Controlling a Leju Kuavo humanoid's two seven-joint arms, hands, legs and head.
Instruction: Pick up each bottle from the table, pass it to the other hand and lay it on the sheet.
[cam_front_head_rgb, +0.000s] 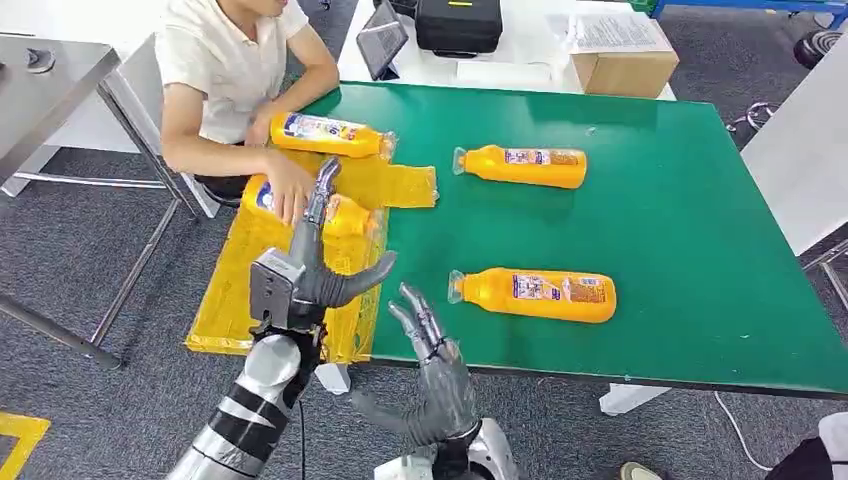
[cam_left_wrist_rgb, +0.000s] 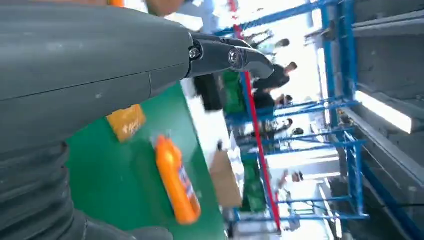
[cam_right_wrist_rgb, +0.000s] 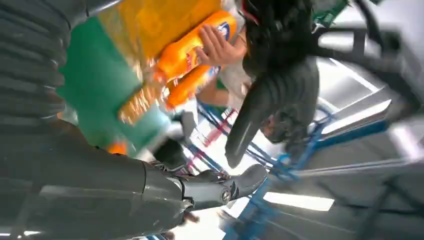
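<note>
The left hand (cam_front_head_rgb: 320, 262) and a person's hand (cam_front_head_rgb: 288, 190) cover much of one bottle (cam_front_head_rgb: 345, 215) on the yellow sheet (cam_front_head_rgb: 240, 300). The right wrist view is motion-blurred, its bottle labels unreadable. The head view's top edge cuts off the person's head, and its lower edge cuts the right hand (cam_front_head_rgb: 432, 385) at the wrist

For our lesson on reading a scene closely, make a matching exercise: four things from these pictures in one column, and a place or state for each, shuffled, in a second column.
Column one:
1. near bottle
2. yellow sheet
3. left hand
4. cardboard box

Column two:
A. open, holding nothing, above the sheet
B. on the white table beyond the green table
C. lying on its side on the green table
D. draped over the green table's left edge

Pairs: 1-C, 2-D, 3-A, 4-B
</note>
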